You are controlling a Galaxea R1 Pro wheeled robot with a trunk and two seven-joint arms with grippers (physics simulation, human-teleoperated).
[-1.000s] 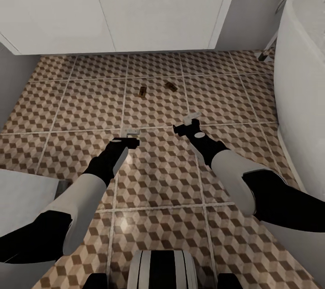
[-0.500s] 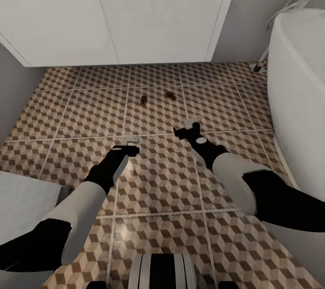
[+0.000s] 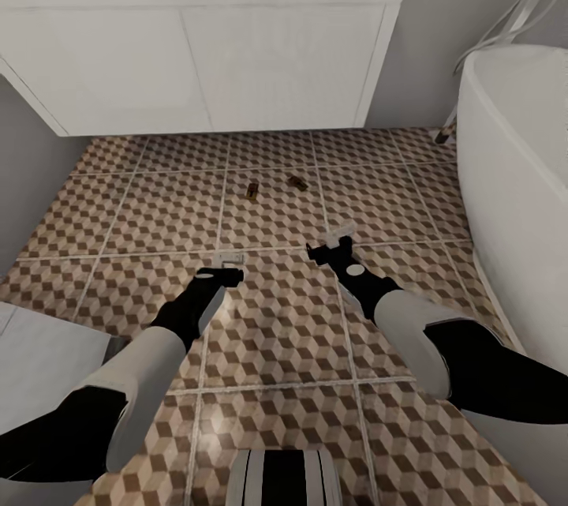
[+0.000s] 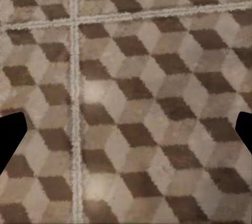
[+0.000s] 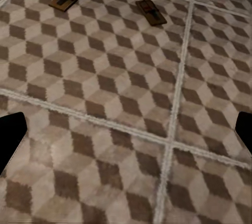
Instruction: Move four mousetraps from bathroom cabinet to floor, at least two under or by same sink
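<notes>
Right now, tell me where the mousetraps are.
Two mousetraps lie side by side on the bathroom floor, in the head view ahead of both end effectors, just before the white unit.

From my remote seat, open floor (image 3: pixel 268 332) lies ahead of both arms, bare between the left gripper (image 3: pixel 229 266) and the right gripper (image 3: pixel 335 241), both spread wide. Two mousetraps (image 3: pixel 252 191) (image 3: pixel 297 183) lie flat just beyond them, slightly apart, the only low clutter in the lane; the right wrist view shows clear tile up to them. A white unit (image 3: pixel 213 56) walls off the far end. A tub (image 3: pixel 513 198) hems my right side, a grey wall (image 3: pixel 24 174) my left.
</notes>
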